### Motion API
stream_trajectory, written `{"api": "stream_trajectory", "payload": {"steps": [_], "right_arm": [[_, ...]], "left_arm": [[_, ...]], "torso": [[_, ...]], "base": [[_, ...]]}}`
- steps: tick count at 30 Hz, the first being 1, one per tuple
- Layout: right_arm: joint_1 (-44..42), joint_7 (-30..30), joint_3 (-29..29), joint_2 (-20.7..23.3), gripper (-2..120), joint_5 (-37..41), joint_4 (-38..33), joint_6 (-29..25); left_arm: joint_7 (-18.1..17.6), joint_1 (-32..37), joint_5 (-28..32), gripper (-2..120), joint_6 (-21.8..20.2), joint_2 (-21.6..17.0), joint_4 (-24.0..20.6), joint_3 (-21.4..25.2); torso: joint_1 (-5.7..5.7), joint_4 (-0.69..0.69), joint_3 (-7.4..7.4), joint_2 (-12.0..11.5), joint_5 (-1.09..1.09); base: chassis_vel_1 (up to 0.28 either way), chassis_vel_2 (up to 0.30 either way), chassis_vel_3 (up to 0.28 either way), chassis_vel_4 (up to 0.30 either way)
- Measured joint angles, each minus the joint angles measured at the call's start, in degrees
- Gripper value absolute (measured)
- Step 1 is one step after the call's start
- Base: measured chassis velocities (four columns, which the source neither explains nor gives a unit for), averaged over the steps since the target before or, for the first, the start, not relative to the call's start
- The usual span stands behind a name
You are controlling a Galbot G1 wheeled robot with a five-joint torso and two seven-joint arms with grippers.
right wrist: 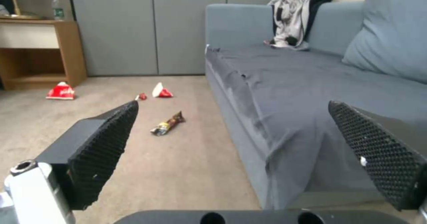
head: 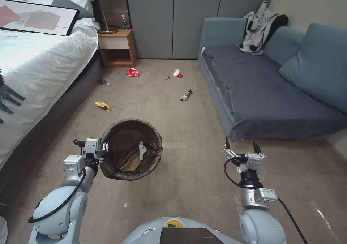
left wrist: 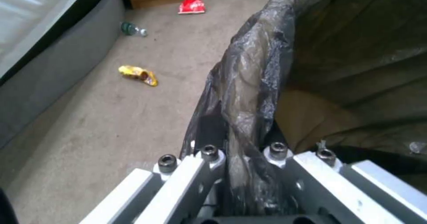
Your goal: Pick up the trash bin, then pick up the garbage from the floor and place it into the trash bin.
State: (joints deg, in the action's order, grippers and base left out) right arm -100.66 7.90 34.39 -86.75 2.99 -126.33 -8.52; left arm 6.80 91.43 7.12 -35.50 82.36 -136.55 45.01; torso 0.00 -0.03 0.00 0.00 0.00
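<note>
A: Left gripper (head: 105,150) is clamped on the bag-lined rim of the trash bin (head: 131,149), holding it up over the carpet (head: 188,186), a white scrap (head: 142,150) inside.

B: And the right gripper (head: 241,146)?

A: Fingers spread wide, nothing between them, hanging near the sofa (head: 260,92). Ahead lie a yellow wrapper (head: 103,106), red packet (head: 132,72), small bottle (head: 104,81) by the bed (head: 43,63).

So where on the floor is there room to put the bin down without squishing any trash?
The carpet under the trash bin, between the bed and the sofa, is bare, also in front of the open right claw. The left claw grips the bin's rim. Farther ahead it's crowded: yellow wrapper, small bottle, red packets and brown wrapper.
</note>
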Motion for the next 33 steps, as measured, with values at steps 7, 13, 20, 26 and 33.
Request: {"api": "stream_trajectory", "payload": {"steps": [7,13,20,26,33], "right_arm": [[0.07,-0.05,-0.04,-0.31,100,0.02,0.31,-0.05],[-0.02,-0.04,-0.16,-0.4,100,0.01,0.41,-0.19],[-0.06,-0.05,-0.28,-0.41,100,-0.09,0.55,-0.36],[-0.14,-0.04,-0.43,-0.42,100,-0.22,0.58,-0.48],[-0.26,-0.05,-0.48,-0.41,100,-0.4,0.58,-0.59]], "left_arm": [[0.1,-0.11,-0.04,3,0.02,-0.08,0.13,0.06],[0.19,-0.13,-0.05,3,0.04,-0.05,0.15,0.02],[0.24,-0.04,-0.03,3,0.07,-0.03,0.02,0.18],[0.27,0.08,-0.04,3,0.1,0.08,-0.12,0.16],[0.31,0.13,-0.04,3,0.13,0.09,-0.21,0.13]], "torso": [[0.0,0.02,0.0,0.0,0.0],[-0.01,0.02,0.0,0.0,0.0],[0.0,0.03,0.0,0.0,0.02],[0.0,0.03,0.0,0.0,0.0],[0.0,0.02,0.0,0.0,-0.01]], "base": [[0.0,0.0,0.0,0.0],[-0.065,0.066,0.06,-0.069],[-0.182,0.191,0.183,-0.188],[-0.228,0.215,0.231,-0.23],[-0.243,0.252,0.23,-0.237]]}}
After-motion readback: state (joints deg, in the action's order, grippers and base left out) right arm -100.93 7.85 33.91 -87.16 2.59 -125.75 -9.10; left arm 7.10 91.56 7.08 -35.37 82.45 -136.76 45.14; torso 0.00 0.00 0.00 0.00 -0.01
